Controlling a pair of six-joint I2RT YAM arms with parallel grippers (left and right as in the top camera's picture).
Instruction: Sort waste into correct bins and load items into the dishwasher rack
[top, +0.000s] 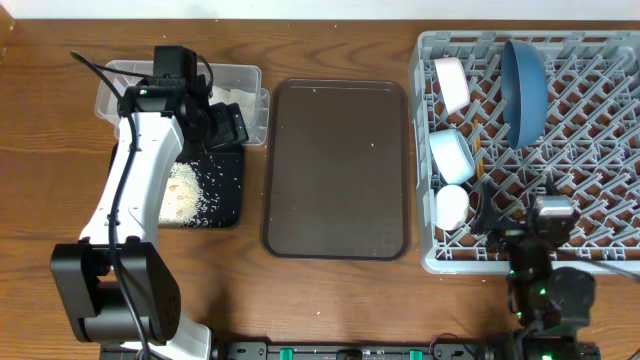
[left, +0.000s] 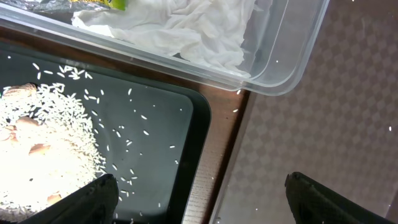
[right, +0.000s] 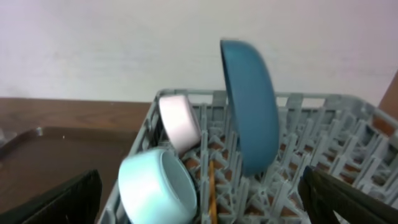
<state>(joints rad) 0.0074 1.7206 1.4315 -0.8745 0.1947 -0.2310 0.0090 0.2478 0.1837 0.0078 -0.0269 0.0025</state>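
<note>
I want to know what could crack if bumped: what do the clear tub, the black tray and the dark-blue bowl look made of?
Clear tub: glossy plastic, with see-through walls and a moulded rim.
Black tray: probably smooth dark plastic, with a soft sheen on its rim.
Dark-blue bowl: smooth, evenly coloured; ceramic or melamine, cannot tell which.

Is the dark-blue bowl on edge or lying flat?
On edge: the dark-blue bowl stands upright in the rack, opening sideways.

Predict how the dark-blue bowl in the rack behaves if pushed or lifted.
The dark-blue bowl stands on edge among the pegs of the grey rack, so a sideways push may tip or roll it. Its smooth curved wall probably slips in a pinch. Rigid-looking and the biggest dish there, likely heaviest.
</note>
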